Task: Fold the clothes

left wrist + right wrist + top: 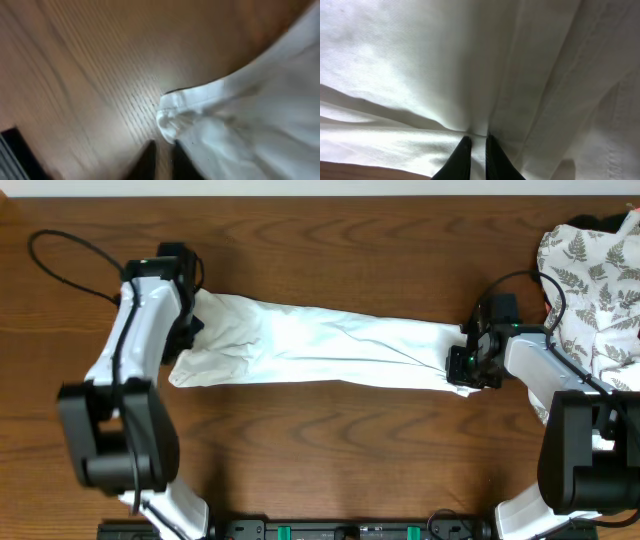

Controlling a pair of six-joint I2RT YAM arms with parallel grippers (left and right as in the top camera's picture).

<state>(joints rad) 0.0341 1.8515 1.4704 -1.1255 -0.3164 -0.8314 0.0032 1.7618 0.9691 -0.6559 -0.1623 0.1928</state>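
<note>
The clothes, one white T-shirt (320, 340), lie stretched in a long band across the wooden table (320, 450), from my left gripper (188, 330) to my right gripper (462, 365). In the left wrist view my gripper (162, 145) is shut, with only wood showing in the thin slit between its dark fingers. A rolled hem of the shirt (172, 117) lies just past the tips. This view is blurred. In the right wrist view my gripper (477, 136) is pinched on a fold of the shirt (420, 65), and cloth fills the frame. The chest print is hidden.
A crumpled white cloth with grey fern print (595, 280) sits at the right edge, close behind the right arm. My left arm's black cable (60, 242) loops above the table at the far left. The arm bases (120, 440) stand along the front edge.
</note>
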